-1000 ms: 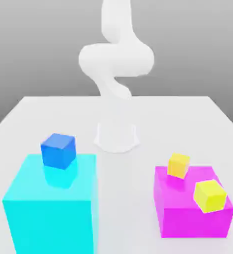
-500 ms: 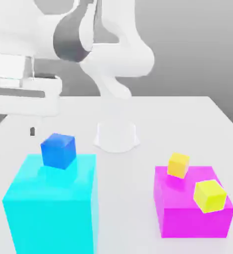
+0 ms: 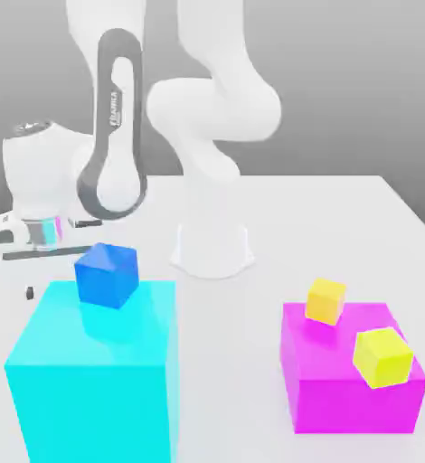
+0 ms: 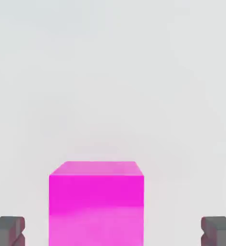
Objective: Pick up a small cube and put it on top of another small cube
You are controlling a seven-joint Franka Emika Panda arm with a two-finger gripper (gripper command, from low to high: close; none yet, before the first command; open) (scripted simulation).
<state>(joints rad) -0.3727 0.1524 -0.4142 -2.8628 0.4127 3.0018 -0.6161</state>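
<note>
- Exterior view: I am reaching low over the worktop (image 3: 243, 362) on the exterior view's left, behind the large cyan block (image 3: 94, 407).
- The small golden-orange cube (image 3: 325, 302), which I take as my stacking target, is resting on the larger magenta block (image 3: 352, 398), with nothing on top; the lemon-yellow cube (image 3: 382, 357) is sitting near it.
- The blue cube (image 3: 107, 275) is sitting on the cyan block.
- Hand view: my tool (image 4: 113, 231) is standing wide open, holding nothing, and the small magenta-pink cube (image 4: 96, 206) is lying between the fingertips' lines.
- I am judging myself at the approach: gripping, lifting, carrying and stacking are all remaining.
</note>
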